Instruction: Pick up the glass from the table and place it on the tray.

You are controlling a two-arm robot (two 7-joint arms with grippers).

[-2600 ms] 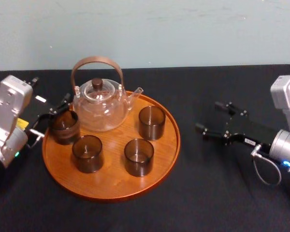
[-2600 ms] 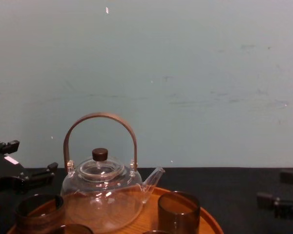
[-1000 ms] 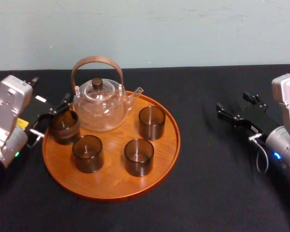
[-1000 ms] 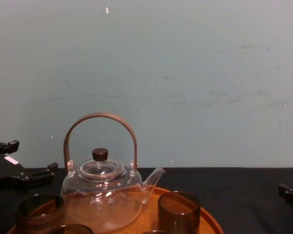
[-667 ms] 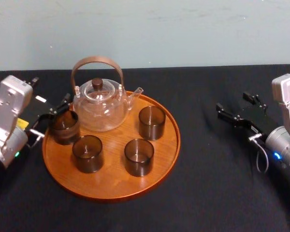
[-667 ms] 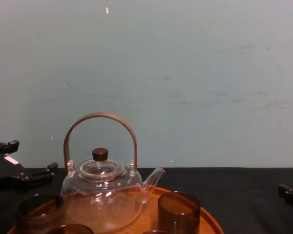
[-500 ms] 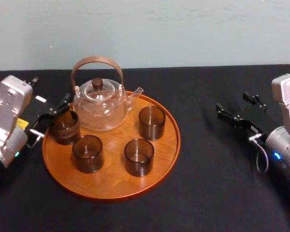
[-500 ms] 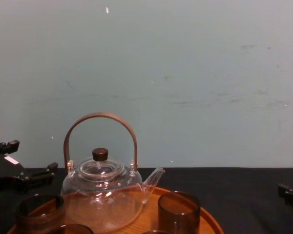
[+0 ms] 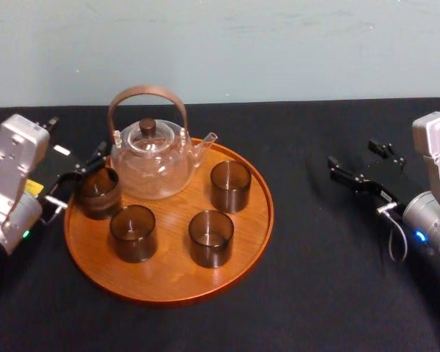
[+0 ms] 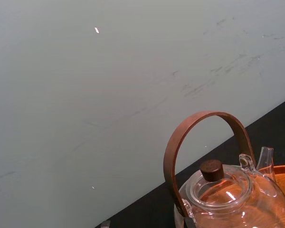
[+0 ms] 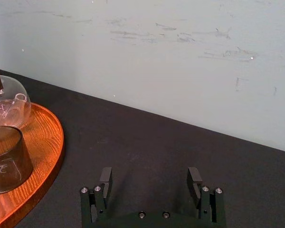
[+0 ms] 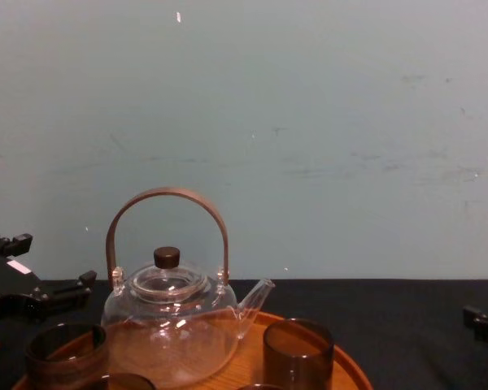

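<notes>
The glass is set on the tray at 10 o'clock, beside the spread left tool. The right tool is spread at 3 o'clock.

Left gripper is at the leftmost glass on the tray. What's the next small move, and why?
Probably release, if not yet done, and draw the left gripper back leftward, off the tray. The glass it flanks stands upright inside the tray's left rim, beside the teapot, so placement looks complete. The right gripper hangs open off to the right.
</notes>
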